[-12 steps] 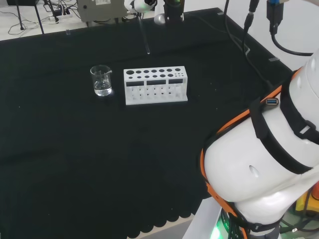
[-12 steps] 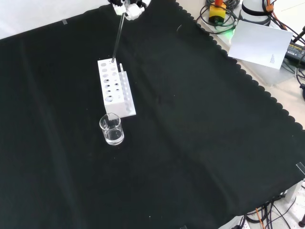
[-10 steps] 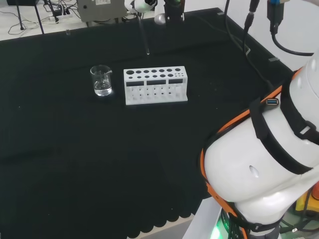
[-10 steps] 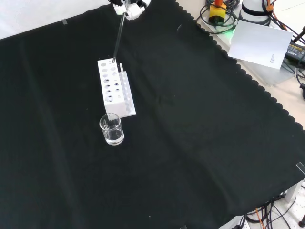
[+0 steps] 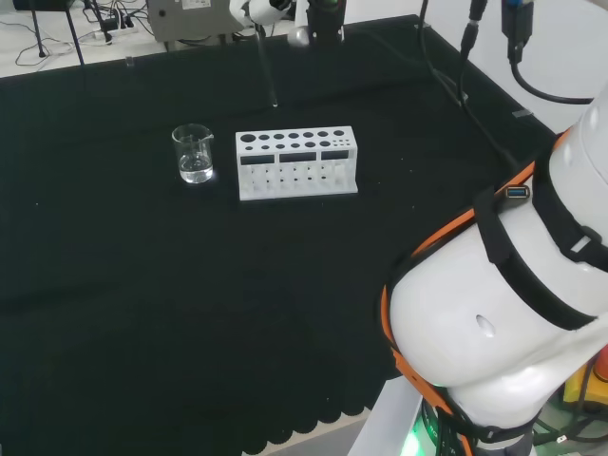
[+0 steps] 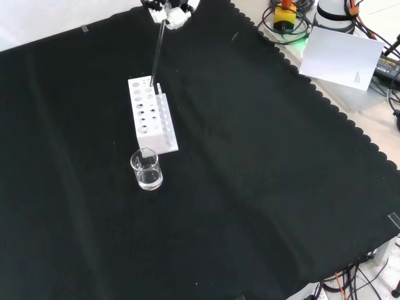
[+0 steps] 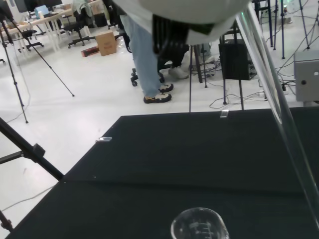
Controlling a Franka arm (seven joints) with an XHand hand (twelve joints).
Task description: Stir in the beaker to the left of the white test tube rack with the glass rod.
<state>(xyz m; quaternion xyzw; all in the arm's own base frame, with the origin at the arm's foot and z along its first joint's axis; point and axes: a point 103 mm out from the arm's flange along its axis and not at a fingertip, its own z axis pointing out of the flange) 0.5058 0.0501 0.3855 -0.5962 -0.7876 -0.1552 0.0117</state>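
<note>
The hand point(image 6: 169, 9) hangs high at the far edge of the bench, at the top edge of the front view, its fingers closed round the upper end of the glass rod point(image 6: 156, 50). The rod slants down from the hand, and its lower tip hangs in the air, in the front view over the far end of the white test tube rack point(image 6: 150, 115); whether it is above or just beyond the rack cannot be told. In the head view the rod point(image 5: 268, 66) hangs behind the rack point(image 5: 297, 162), clear of it. The beaker point(image 6: 146, 169) stands on the cloth just beside the near end of the rack in the front view, and to the left of the rack in the head view point(image 5: 194, 154), well apart from the hand and the rod's tip; it holds a little clear liquid. The black cloth point(image 6: 262, 187) covers the bench, with a scalloped edge on its right side in the front view. In the wrist view the beaker's rim point(image 7: 199, 226) shows on the cloth, the rod point(image 7: 279, 109) crosses close by, and a room with a white floor, tripods and chairs lies beyond.
</note>
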